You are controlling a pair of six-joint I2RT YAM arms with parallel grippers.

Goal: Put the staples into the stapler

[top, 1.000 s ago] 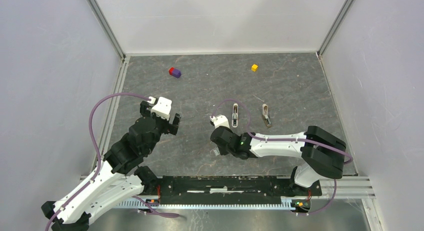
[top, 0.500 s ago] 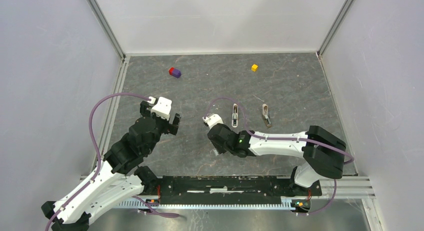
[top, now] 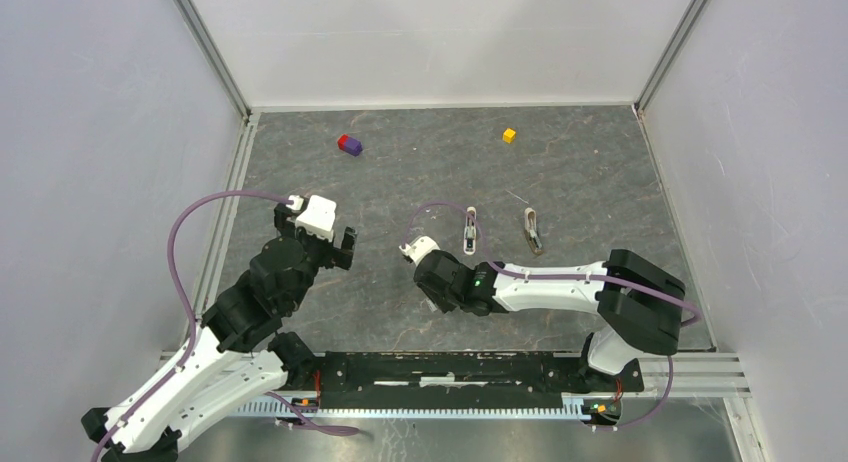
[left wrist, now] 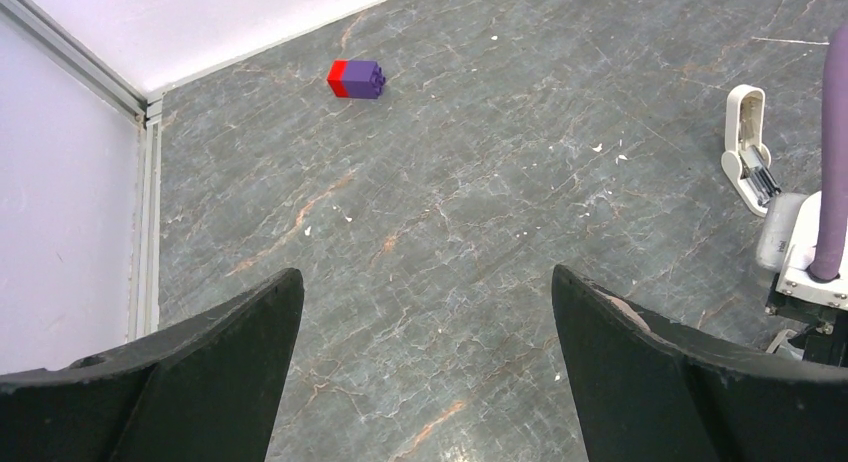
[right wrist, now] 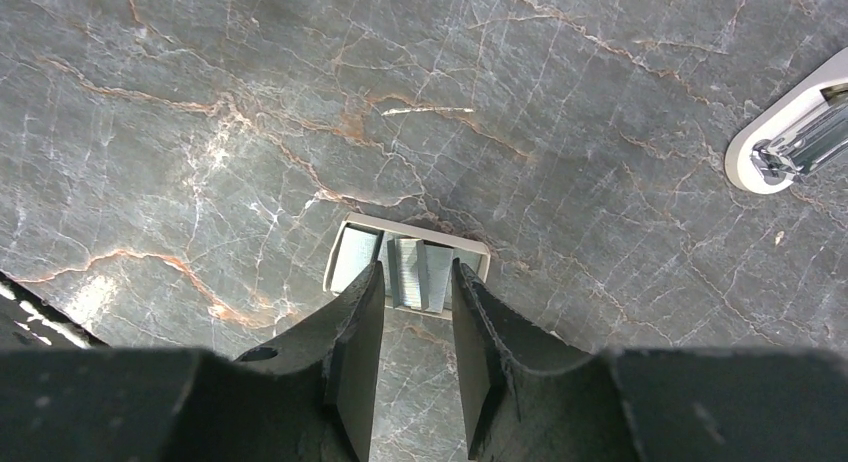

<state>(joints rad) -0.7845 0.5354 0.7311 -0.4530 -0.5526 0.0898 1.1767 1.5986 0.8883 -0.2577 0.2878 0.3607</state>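
Silver staple strips in a beige tray sat between the jaws of the right claw (grip unclear). The left claw gaped wide.

Stapler lies mid-tabletop, a similar item near, to its right. Staple tray sits nearer the arms, left of the stapler, beneath the right hand. Joined blocks lie far left, cube far right.
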